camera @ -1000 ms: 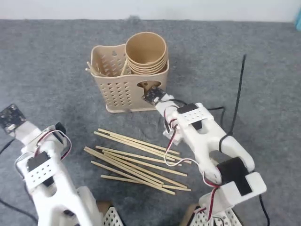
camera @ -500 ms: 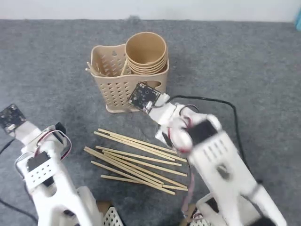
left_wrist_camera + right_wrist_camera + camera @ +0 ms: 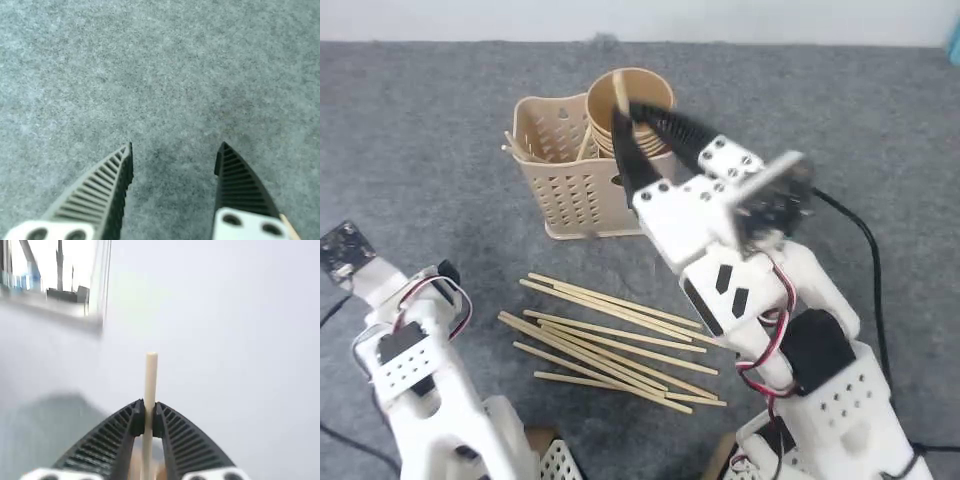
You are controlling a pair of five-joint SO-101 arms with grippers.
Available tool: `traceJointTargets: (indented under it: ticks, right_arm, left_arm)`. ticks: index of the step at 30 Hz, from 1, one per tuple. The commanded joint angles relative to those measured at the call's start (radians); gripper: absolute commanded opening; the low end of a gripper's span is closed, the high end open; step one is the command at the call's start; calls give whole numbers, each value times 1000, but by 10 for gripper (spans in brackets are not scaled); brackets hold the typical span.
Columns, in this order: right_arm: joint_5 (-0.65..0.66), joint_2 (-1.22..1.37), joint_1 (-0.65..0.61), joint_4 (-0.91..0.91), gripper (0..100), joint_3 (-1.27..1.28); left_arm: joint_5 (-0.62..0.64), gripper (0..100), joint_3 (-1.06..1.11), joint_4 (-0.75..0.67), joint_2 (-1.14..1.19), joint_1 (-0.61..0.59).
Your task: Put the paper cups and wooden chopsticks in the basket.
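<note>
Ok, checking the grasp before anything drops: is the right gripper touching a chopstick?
Touching. The right wrist view shows the right gripper closed on the chopstick, both fingers pressed against it with no gap.

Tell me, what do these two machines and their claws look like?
The left arm and right arm are blocky white plastic shells holding black motors, with looped red, black and white wires. The left claw and right claw each have two black, pointed, ribbed fingers on white mounts.
</note>
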Motion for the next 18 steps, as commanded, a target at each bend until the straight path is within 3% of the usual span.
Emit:
traceJointTargets:
  ticks: [1,6,11,18]
  right_arm:
    - [-81,81,-12,-280,8,-101]
    - [-176,282,-12,-321,8,-330]
    - [-183,565,-12,-320,8,-580]
    - [-181,783,-4,-202,9,-675]
  left_arm:
    - [6,258,-4,-26,-5,6]
    - [6,258,-4,-26,-5,6]
    - [6,258,-4,-26,-5,6]
    - [6,258,-5,-26,-5,5]
